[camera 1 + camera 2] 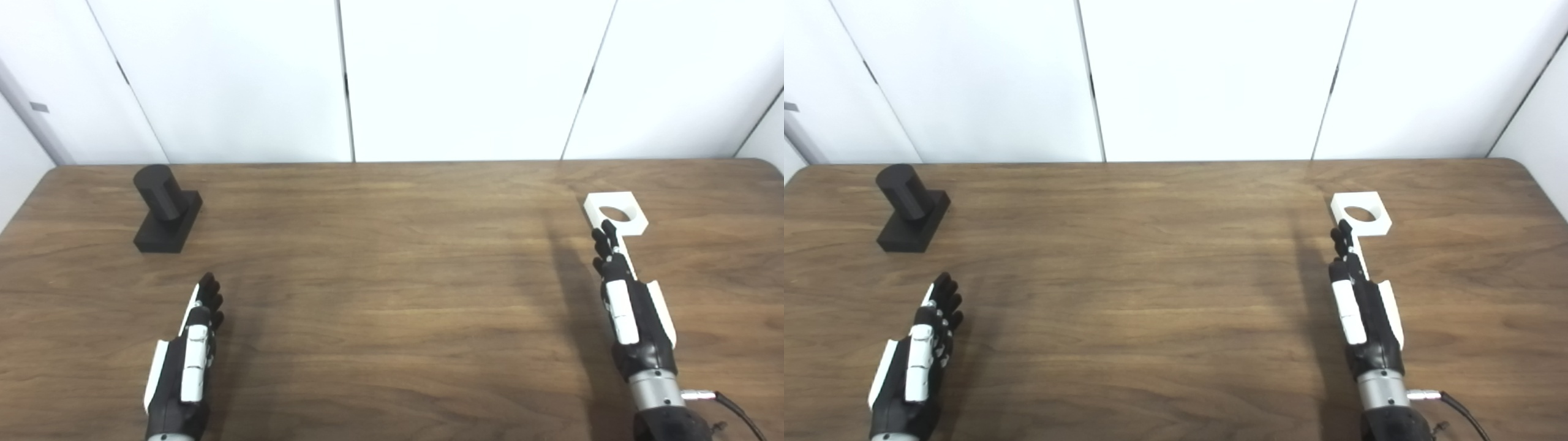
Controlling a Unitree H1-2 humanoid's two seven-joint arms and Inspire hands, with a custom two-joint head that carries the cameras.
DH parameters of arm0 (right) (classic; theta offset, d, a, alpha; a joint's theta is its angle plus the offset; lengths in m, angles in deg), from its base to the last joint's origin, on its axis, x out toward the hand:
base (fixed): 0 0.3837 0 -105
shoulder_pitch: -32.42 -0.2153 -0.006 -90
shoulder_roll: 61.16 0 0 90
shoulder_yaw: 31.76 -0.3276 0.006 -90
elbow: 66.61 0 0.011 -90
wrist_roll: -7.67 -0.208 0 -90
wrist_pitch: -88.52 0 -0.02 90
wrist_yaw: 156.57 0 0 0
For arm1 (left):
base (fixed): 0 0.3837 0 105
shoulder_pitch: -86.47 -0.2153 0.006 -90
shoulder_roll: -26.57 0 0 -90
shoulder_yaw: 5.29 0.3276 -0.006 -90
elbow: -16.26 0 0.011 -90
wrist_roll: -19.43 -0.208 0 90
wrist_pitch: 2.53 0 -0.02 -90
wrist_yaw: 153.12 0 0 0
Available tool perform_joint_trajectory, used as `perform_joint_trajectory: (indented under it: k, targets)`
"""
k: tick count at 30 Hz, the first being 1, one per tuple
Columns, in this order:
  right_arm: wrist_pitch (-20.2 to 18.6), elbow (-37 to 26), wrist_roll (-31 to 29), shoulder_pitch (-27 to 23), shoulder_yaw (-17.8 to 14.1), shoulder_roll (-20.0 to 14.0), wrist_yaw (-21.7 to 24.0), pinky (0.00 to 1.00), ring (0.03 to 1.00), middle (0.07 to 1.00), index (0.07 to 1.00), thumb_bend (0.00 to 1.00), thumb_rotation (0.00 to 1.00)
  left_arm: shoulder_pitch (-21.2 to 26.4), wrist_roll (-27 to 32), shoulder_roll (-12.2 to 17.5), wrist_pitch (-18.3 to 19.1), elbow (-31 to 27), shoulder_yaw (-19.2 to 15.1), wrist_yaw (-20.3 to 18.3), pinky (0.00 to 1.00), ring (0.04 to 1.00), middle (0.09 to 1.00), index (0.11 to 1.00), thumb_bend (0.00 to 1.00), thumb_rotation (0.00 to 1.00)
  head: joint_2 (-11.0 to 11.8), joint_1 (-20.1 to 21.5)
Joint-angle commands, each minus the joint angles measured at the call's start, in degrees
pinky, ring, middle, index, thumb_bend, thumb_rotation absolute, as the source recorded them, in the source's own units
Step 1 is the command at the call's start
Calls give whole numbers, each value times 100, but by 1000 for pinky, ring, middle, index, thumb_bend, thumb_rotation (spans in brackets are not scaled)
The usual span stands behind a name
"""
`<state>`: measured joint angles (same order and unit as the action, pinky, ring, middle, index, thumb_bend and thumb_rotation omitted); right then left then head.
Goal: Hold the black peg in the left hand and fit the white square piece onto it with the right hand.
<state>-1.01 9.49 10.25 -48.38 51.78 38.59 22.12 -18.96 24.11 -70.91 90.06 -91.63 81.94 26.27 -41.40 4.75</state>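
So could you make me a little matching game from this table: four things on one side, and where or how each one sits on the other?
Things:
1. black peg
2. white square piece
3. left hand
4. right hand

Places or states:
A. open, fingertips near the white piece
B. far left, standing on its block base
C. open, near left, apart from the peg
D. far right, lying flat, round hole up

Pairs: 1-B, 2-D, 3-C, 4-A
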Motion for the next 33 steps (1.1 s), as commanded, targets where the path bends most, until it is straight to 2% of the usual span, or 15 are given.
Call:
perform_joint_trajectory:
  k: [1,18,23,28,29,33]
  targets:
    - [167,-141,-46,456,21,83,-7,1000,1000,974,1000,673,1000,21,2,-131,-90,-155,-1,13,1000,1000,1000,1000,643,1000,-2,-9]
    - [188,-122,-100,459,8,74,8,1000,1000,978,1000,668,1000,5,-79,-147,-102,-163,30,38,1000,1000,1000,1000,636,1000,52,-102]
    - [344,-17,-156,480,-11,13,35,1000,1000,983,1000,632,1000,-32,-198,-195,-190,-96,90,76,1000,1000,1000,1000,619,1000,261,-604]
    - [557,180,-293,484,-100,-121,144,1000,1000,999,1000,606,1000,-70,-299,-312,-413,33,218,138,1000,1000,1000,1000,620,1000,586,-1227]
    - [607,225,-291,487,-114,-156,171,1000,1000,1000,1000,602,1000,-82,-327,-339,-447,47,244,156,1000,1000,1000,1000,615,1000,586,-1227]
    - [880,490,-494,464,-210,-268,358,1000,1000,1000,1000,635,1000,-119,-503,-404,-442,102,394,254,1000,1000,1000,1000,623,1000,854,-1612]
